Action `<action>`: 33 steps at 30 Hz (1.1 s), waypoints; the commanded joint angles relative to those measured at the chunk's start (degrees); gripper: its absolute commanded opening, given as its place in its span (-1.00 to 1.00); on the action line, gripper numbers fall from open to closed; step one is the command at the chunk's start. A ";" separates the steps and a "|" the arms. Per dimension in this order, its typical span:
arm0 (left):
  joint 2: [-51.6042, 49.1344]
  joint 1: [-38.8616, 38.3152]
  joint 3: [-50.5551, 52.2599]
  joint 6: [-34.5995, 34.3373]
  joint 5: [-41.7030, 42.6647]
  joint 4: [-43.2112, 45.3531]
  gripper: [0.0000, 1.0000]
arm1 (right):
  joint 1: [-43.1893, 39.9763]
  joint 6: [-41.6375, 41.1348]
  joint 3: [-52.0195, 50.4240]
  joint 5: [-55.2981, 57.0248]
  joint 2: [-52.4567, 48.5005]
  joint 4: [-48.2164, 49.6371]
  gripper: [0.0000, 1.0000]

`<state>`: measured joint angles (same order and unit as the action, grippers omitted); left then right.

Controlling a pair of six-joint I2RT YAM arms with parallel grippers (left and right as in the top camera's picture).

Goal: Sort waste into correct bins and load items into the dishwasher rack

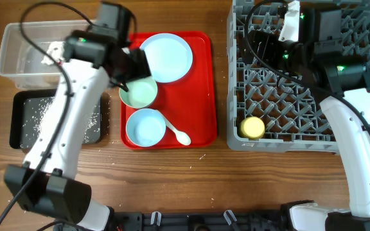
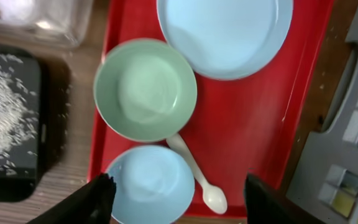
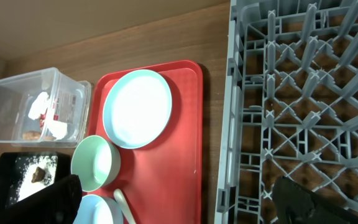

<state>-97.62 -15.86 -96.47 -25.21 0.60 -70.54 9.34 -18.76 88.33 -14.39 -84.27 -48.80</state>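
By the left edge of the bench, toward the far corner, a clear tub (image 1: 8, 64) is set; crumpled white tissue (image 3: 42, 106) and a small brown scrap (image 3: 32, 134) are held in it. Just nearer along the same edge a black tray (image 1: 18, 138) is placed, strewn with white grains (image 1: 40, 114), and a brown piece (image 3: 40, 173) is seen among them. In the middle of the bench a red serving tray (image 1: 201, 96) is laid. A pale blue plate (image 1: 166, 58) is placed at its far end, a pale green bowl (image 1: 139, 93) at its left side, and a light blue bowl (image 1: 146, 127) just beside that toward the near edge. A white spoon (image 1: 178, 135) is laid along the right of the light blue bowl. The left gripper (image 2: 179, 183) is held above the two bowls, its fingers (image 2: 101, 196) spread wide with nothing between them. The grey rack (image 1: 281, 142) is set by the far right corner, with a yellow cup (image 1: 252, 127) in its near left corner. The right gripper (image 3: 185, 199) is held over the rack's far part, its fingers (image 3: 309, 199) spread apart and nothing gripped
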 commanded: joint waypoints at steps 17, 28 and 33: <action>-0.87 -11.37 20.31 -14.75 -3.23 7.43 0.27 | 0.24 0.37 0.44 -0.72 -0.76 -1.18 0.99; -0.92 -11.34 26.14 -14.05 -5.33 10.80 0.11 | 0.24 0.79 0.44 -0.35 -0.76 -1.40 0.99; -0.92 -10.80 26.18 -14.03 -6.51 10.80 0.00 | 0.24 0.76 0.42 0.57 -0.76 -1.55 1.00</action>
<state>-98.43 -26.98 -70.87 -39.16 -3.86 -59.72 9.34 -18.76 88.33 -14.55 -84.29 -50.13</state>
